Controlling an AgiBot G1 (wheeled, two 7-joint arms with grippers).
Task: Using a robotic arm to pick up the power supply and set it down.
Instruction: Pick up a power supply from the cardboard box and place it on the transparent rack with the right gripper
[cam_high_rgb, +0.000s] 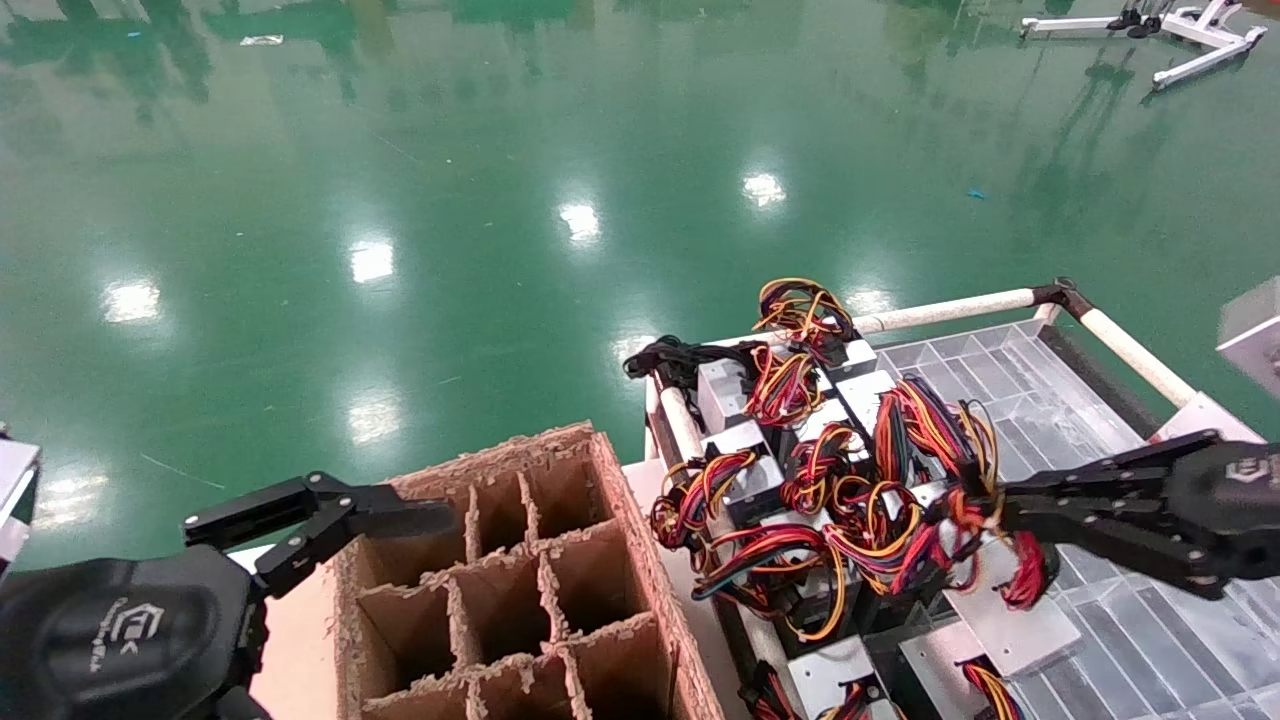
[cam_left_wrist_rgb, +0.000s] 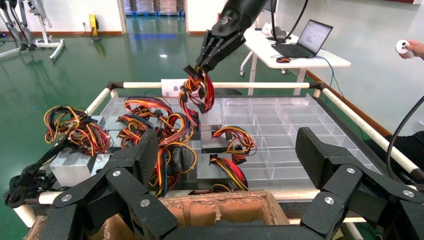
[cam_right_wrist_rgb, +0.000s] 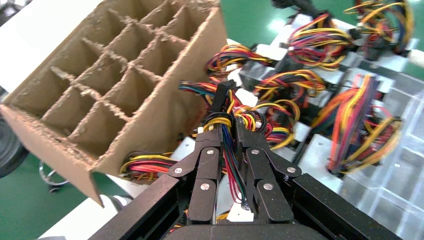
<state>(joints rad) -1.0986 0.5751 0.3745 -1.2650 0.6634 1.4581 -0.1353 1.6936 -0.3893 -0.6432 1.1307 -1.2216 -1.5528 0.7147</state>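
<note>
My right black two-fingered tool (cam_right_wrist_rgb: 231, 165) is pinched on the red-yellow cable bundle of a silver power supply (cam_high_rgb: 1005, 615) on the clear tray (cam_high_rgb: 1150, 620); I'd lift slowly, avoiding snags. Left tool (cam_left_wrist_rgb: 225, 175) gapes wide by the cardboard divider box (cam_high_rgb: 520, 590).

Both grippers, left gripper (cam_high_rgb: 400, 520) and right gripper (cam_high_rgb: 985, 510), have rounded black housings bearing white logos and jointed black fingers (cam_right_wrist_rgb: 207, 172) with silver screws.

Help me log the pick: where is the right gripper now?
In the head view, the right gripper is on the right, over the tray of power supplies, shut on a wire bundle beside the cardboard box.
</note>
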